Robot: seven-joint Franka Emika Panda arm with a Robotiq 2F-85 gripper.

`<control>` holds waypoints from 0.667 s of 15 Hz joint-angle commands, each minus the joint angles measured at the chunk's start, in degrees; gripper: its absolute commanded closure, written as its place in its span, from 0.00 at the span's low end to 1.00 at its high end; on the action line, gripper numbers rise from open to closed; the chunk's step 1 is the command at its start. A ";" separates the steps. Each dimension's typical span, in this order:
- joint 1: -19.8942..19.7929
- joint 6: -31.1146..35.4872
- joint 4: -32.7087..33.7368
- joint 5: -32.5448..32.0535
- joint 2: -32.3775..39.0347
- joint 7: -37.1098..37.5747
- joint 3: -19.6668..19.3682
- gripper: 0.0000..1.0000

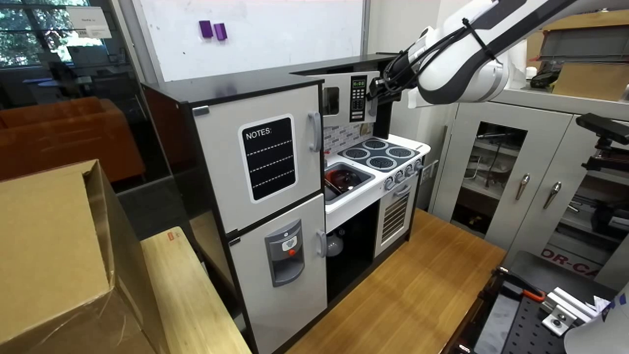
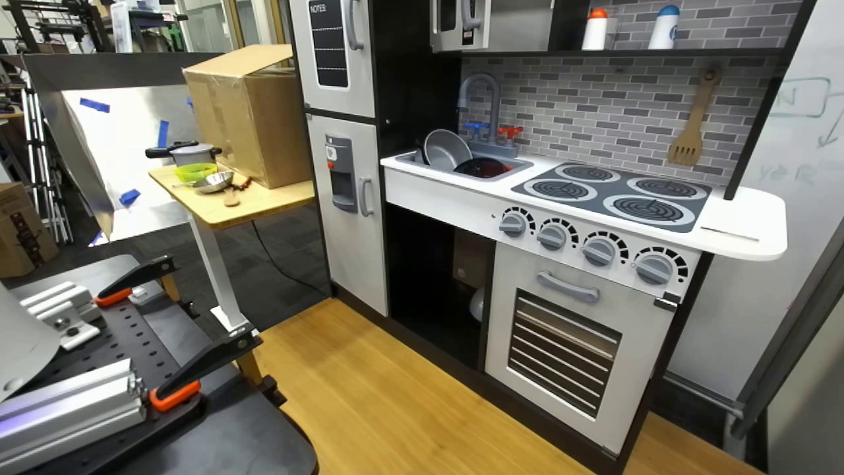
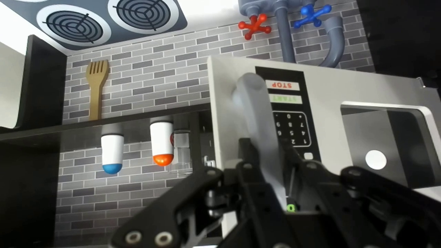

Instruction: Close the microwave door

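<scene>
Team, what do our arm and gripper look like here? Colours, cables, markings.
The arm has smooth, rounded white shells with dark grey-black trim. Black cables run along it to the wrist, with a black tie strapped round. The gripper is black, with slim linkage bars and round silver bolt heads. I can't make out lettering on either.

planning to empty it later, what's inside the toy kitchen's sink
The sink holds a tilted grey pan and a glossy dark red dish. Their undersides are hidden, as is anything that may lie beneath them.
</scene>
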 commanded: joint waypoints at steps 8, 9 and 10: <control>-8.50 3.33 10.79 -0.41 11.35 3.72 8.96 0.95; -3.91 3.28 12.97 3.58 12.87 0.97 4.89 0.95; -4.35 3.22 15.29 4.41 14.71 0.92 5.13 0.95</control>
